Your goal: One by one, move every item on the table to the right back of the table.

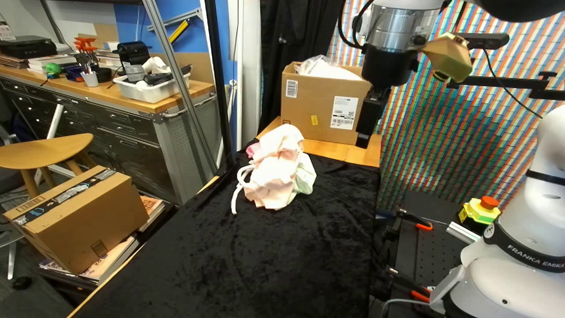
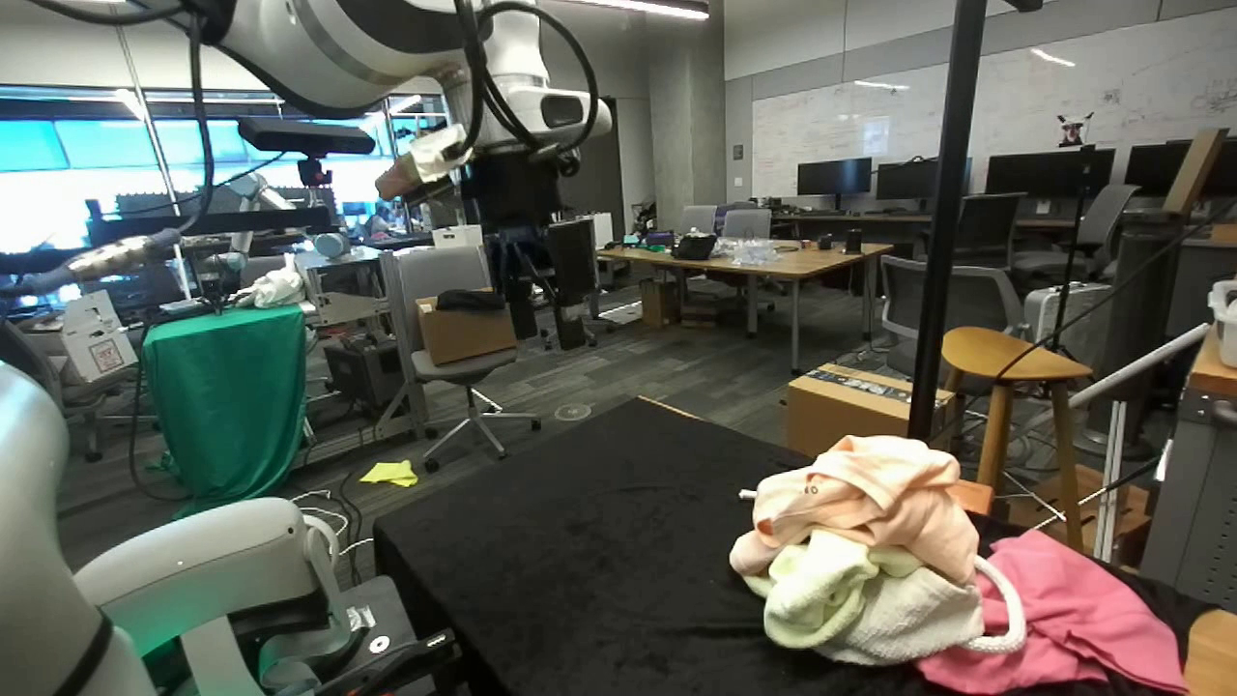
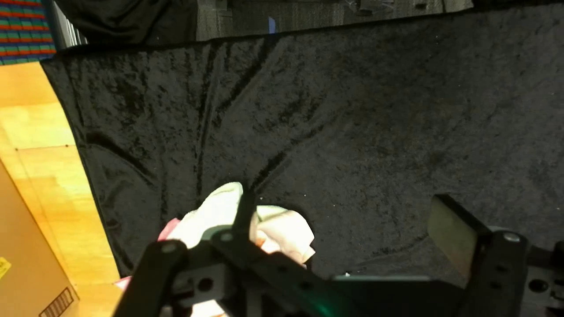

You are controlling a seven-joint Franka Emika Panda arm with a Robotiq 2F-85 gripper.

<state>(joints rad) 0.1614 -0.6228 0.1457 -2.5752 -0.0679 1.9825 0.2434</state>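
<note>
While its jaws stand wide apart with nothing between them, the gripper [image 3: 346, 215] hangs over the black table [image 1: 282, 256], clear of the peach cloth [image 1: 278, 172], pink cloth [image 2: 1082, 609] and white rope [image 2: 1013, 611] heaped toward the lower right in an exterior view; overlapping layers and that loop could let one pinch drag several along together.

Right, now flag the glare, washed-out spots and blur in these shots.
In the wrist view, parts of the cloths burn out nearly white, and the gripper looks soft, likely out of focus, while the table beyond is crisper; in an exterior view, the windows are glaringly bright and reflections streak the whiteboard.
</note>
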